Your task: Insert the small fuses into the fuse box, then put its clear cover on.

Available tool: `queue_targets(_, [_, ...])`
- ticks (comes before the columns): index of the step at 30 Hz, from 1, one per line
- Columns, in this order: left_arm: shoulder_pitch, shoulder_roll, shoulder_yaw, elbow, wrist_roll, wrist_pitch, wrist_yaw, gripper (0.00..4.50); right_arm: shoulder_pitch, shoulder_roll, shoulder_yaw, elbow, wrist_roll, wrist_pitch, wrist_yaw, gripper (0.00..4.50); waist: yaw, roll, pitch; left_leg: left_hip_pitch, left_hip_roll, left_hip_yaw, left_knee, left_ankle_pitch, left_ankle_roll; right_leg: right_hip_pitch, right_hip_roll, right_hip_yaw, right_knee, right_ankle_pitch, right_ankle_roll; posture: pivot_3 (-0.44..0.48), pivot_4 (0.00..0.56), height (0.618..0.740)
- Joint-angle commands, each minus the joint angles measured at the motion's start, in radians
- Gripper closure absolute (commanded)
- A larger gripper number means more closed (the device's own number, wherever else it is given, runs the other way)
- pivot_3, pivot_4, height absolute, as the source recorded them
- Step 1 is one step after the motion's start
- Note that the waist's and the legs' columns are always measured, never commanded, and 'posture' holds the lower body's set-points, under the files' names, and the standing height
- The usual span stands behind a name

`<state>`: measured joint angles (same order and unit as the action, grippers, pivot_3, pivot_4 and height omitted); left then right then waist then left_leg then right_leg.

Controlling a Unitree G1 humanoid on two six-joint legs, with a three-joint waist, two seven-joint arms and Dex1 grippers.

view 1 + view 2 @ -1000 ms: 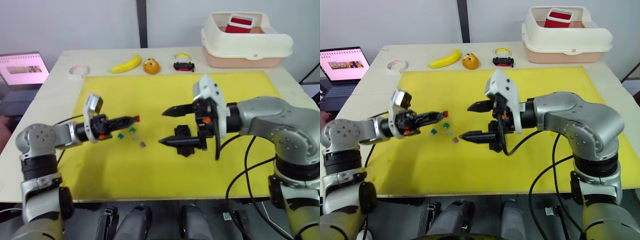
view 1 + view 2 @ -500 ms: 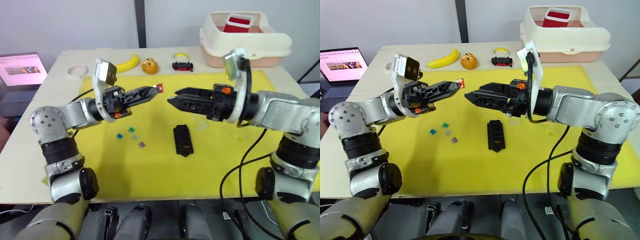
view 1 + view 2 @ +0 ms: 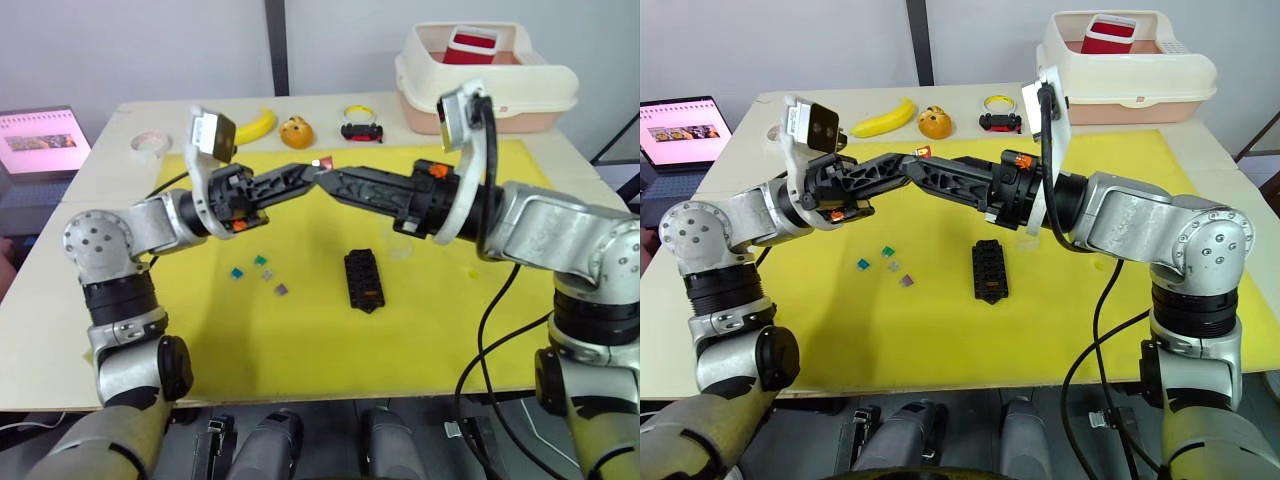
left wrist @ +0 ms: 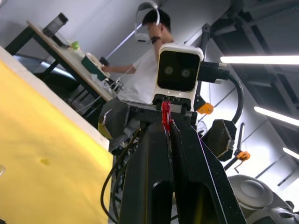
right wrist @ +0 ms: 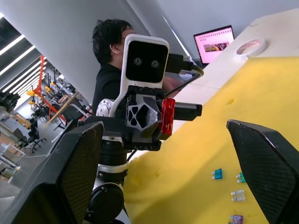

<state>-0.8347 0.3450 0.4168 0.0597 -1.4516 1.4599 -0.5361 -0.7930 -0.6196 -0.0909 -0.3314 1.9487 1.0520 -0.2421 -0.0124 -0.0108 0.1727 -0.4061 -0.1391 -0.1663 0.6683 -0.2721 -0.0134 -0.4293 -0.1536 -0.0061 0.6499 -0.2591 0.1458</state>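
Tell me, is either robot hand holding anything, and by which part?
The left hand pinches a red fuse by its lower end between its fingertips. The right hand is open and holds nothing.

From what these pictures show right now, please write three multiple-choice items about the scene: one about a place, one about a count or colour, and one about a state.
1. Where is the fuse box?
A. On the yellow mat
B. In the cream tub
C. Beside the laptop

2. What colour is the fuse in the left claw?
A. Teal
B. Red
C. Grey

3. What state is the right claw in?
A. Shut on the banana
B. Shut on the fuse box
C. Open around the red fuse

Key: 1 A, the box lies flat on the mat, near its middle. 2 B, the left wrist view shows a red fuse pinched at the fingertips. 3 C, the right wrist view shows its fingers spread wide on both sides of the fuse.
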Motion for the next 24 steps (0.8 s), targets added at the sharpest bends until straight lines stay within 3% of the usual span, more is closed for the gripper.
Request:
queue_targets(1, [0.001, 0.018, -0.011, -0.037, -0.059, -0.037, 0.013, 4.5, -0.005, -0.017, -0.006, -0.033, 0.024, -0.028, 0.013, 1.23, 0.0, 0.0, 0.0, 0.0, 0.0, 0.0, 0.0, 0.0, 0.0, 0.0, 0.0, 0.0, 0.0, 0.0, 0.0, 0.0, 0.15, 0.74])
queue_targets(2, [0.005, 0.022, -0.015, -0.038, -0.067, -0.042, 0.017, 4.5, -0.006, -0.02, -0.005, -0.033, 0.024, -0.03, 0.014, 1.69, 0.0, 0.0, 0.0, 0.0, 0.0, 0.0, 0.0, 0.0, 0.0, 0.0, 0.0, 0.0, 0.0, 0.0, 0.0, 0.0, 0.15, 0.74])
queue_targets(24, [0.038, 0.085, -0.1, -0.051, -0.169, -0.137, 0.07, 4.5, -0.001, -0.035, 0.006, -0.037, 0.024, -0.04, 0.036, 1.69, 0.001, 0.0, 0.0, 0.0, 0.0, 0.0, 0.0, 0.0, 0.0, 0.0, 0.0, 0.001, 0.0, 0.0, 0.0, 0.0, 0.15, 0.74])
